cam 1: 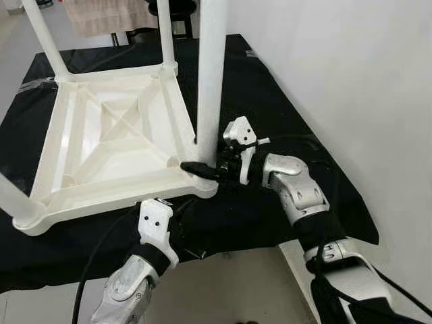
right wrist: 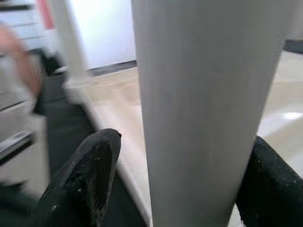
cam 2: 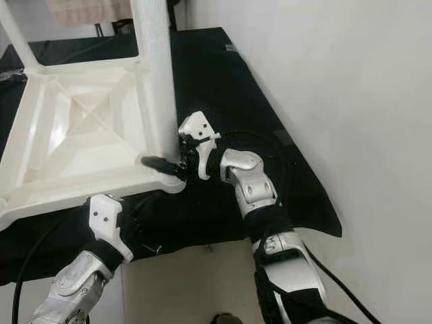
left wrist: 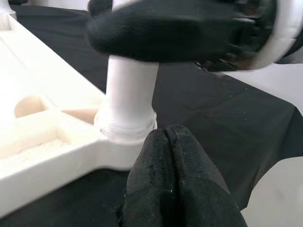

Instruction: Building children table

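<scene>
We are looking at a white plastic children's table (cam 1: 115, 135) lying upside down on a black cloth (cam 1: 283, 121) spread over a raised work surface beside a white wall (cam 1: 364, 81), its ribbed underside facing up and its legs pointing upward. The leg (cam 1: 210, 74) at the corner nearest us is standing in its socket (left wrist: 125, 125), and we are judging this to be the step in hand: seating or tightening that leg. Our right end effector (cam 1: 202, 169) is reaching in low at the base of the leg, and in the right wrist view its two black fingers (right wrist: 90, 175) are sitting on either side of the leg with a little gap showing on one side, so we are reading it as spread around the leg rather than clamped on it. Our left end effector (left wrist: 170, 179) is clenched on nothing, fingers pressed together, hovering just beside the socket and below the table's edge. Next, we are thinking the right fingers need to close firmly on the leg and press or twist it home while the left steadies the frame. We are finding no brand, label or readable writing anywhere.
</scene>
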You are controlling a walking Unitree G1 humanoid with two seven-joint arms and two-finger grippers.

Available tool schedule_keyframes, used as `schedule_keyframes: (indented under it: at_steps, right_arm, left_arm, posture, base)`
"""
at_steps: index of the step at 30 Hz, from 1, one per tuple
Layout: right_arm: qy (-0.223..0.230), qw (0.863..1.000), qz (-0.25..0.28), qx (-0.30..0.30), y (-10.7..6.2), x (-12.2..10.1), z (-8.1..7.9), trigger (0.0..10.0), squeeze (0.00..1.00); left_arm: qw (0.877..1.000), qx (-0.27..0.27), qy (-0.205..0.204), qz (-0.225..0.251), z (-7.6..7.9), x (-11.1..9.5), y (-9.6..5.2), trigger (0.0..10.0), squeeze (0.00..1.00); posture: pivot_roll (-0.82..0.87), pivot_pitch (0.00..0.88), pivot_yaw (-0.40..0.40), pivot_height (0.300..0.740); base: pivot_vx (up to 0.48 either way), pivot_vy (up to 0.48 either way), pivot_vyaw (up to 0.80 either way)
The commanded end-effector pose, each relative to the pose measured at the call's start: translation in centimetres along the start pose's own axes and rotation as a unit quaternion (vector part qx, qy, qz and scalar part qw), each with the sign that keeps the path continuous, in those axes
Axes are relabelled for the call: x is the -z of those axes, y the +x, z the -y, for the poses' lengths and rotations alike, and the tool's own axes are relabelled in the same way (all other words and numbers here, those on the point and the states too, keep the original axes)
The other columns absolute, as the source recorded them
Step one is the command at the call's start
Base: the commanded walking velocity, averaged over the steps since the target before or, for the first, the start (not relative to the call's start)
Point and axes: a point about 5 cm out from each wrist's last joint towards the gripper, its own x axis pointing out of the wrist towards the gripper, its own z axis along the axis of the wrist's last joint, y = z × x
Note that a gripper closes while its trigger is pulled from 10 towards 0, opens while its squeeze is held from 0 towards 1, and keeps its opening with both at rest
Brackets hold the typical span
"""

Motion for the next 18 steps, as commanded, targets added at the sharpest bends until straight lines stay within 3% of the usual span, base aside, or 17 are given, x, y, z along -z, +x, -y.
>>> schedule_keyframes:
  at_steps: [1, 5, 6, 7, 14, 15, 18]
  right_arm:
    - [0.000, 0.998, -0.007, -0.058, 0.5, 0.2, -0.7, 10.0, 0.00]
    - [0.013, 0.998, 0.000, -0.063, 0.5, -0.3, 0.0, 10.0, 0.00]
    - [0.025, 0.998, 0.007, -0.059, 0.5, -0.4, 0.4, 8.2, 0.00]
    - [0.034, 0.998, 0.010, -0.051, 0.3, -0.4, 0.8, 0.0, 0.00]
    - [0.037, 0.999, 0.001, -0.007, -0.4, 0.1, 2.0, 0.0, 0.00]
    - [0.035, 0.999, 0.004, 0.025, -1.2, 0.4, 2.5, 0.0, 0.00]
    - [0.035, 0.998, 0.006, 0.050, -2.1, 0.9, 2.6, 0.0, 0.00]
  left_arm:
    - [1.000, -0.004, -0.003, -0.012, -0.1, 0.5, -0.2, 10.0, 0.00]
    - [1.000, -0.005, -0.003, -0.011, 0.0, 0.5, -0.2, 10.0, 0.00]
    - [1.000, -0.005, -0.004, -0.011, 0.0, 0.5, -0.2, 10.0, 0.00]
    - [1.000, -0.005, -0.004, -0.012, 0.1, 0.6, -0.2, 10.0, 0.00]
    - [1.000, -0.004, -0.006, -0.012, 0.1, 0.7, -0.2, 10.0, 0.00]
    - [1.000, -0.004, -0.006, -0.012, 0.1, 0.7, -0.2, 10.0, 0.00]
    - [1.000, -0.004, -0.007, -0.012, 0.1, 0.7, -0.2, 10.0, 0.00]
  posture:
    - [0.06, 0.137, -0.033, 0.740]
    - [0.06, 0.142, -0.034, 0.740]
    - [0.06, 0.142, -0.036, 0.740]
    - [0.06, 0.143, -0.037, 0.740]
    - [0.06, 0.144, -0.037, 0.740]
    - [0.05, 0.146, -0.037, 0.740]
    - [0.05, 0.150, -0.031, 0.740]
  base:
    - [0.000, 0.000, 0.00]
    - [0.000, 0.000, 0.00]
    - [0.000, 0.000, 0.00]
    - [0.000, 0.000, 0.00]
    - [0.000, 0.000, 0.00]
    - [0.000, 0.000, 0.00]
    - [0.000, 0.000, 0.00]
